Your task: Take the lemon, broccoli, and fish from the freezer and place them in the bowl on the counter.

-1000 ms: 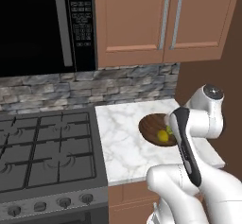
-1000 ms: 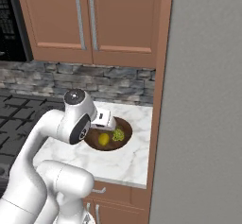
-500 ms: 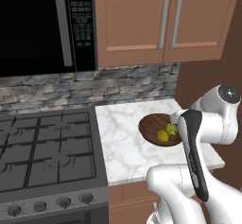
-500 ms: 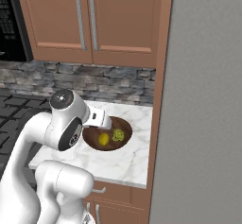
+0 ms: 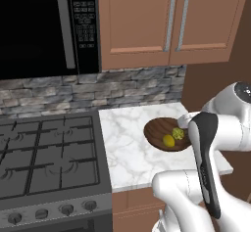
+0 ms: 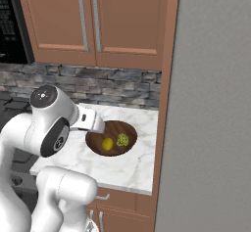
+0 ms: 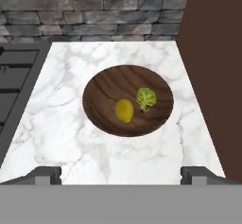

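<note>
The lemon (image 7: 124, 110) lies inside the bowl (image 7: 101, 83), on the near half of its floor. The broccoli (image 7: 146, 98) lies just beside it, crown uppermost, slightly farther back and toward the brown side panel (image 7: 212, 76); whether the two touch cannot be told. Both items also show in the left base view — lemon (image 5: 168, 140), broccoli (image 5: 177, 133) — and in the right base view, lemon (image 6: 107, 144) and broccoli (image 6: 122, 139).

The bowl rests flat on the desk (image 7: 66, 119), a white marble slab with grey veins. It sits toward the panel side of the slab, its rim apart from the panel and from the slab's front edge. In the left base view the bowl (image 5: 156, 129) is partly covered by the white arm (image 5: 220, 128).

The fingers (image 7: 45, 175) are spread wide: the two dark tips stand at the lower corners of the hand view, well apart, with nothing between them. The hand view looks down on the bowl from above and slightly in front.

A black gas stove (image 5: 44, 152) adjoins the desk on one side. A grey stone backsplash (image 5: 132, 86) runs behind both. Above hang wooden wall cabinets (image 5: 162, 20) with long metal handles, and a black microwave (image 5: 44, 25) above the stove. The grey freezer (image 6: 211, 118) stands next to the desk in the right base view, showing a flat grey face.
</note>
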You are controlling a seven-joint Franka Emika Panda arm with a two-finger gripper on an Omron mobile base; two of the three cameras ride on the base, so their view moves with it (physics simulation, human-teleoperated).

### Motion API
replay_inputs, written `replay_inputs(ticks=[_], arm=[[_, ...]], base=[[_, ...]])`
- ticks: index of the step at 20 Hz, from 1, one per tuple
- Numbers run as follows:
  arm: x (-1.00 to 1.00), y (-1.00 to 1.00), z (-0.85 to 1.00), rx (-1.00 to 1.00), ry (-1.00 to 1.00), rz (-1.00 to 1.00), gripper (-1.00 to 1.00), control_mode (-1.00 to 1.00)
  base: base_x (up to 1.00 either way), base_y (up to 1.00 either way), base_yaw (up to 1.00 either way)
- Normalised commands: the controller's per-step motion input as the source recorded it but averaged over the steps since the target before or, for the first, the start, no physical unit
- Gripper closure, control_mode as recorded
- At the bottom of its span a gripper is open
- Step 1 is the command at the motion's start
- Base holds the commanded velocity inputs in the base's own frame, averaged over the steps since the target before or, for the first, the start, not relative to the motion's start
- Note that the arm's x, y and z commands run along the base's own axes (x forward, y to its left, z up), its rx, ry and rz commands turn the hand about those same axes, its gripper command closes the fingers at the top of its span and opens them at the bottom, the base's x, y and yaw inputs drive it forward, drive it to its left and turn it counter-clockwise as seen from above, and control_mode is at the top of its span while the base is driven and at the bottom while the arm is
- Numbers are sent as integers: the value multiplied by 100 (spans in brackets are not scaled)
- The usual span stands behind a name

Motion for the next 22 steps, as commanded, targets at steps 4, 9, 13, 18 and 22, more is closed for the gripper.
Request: replay_inputs(ticks=[4,9,13,18,22], arm=[[-51,12,30,0,0,0,-100,-100],[-58,2,8,0,0,0,-100,-100],[-68,0,2,0,0,0,-100,-100],[-17,0,33,0,0,0,-100,-100],[-1,9,41,0,0,0,-100,-100]], base=[[0,0,0],[0,0,0],[0,0,0],[0,0,0],[0,0,0]])
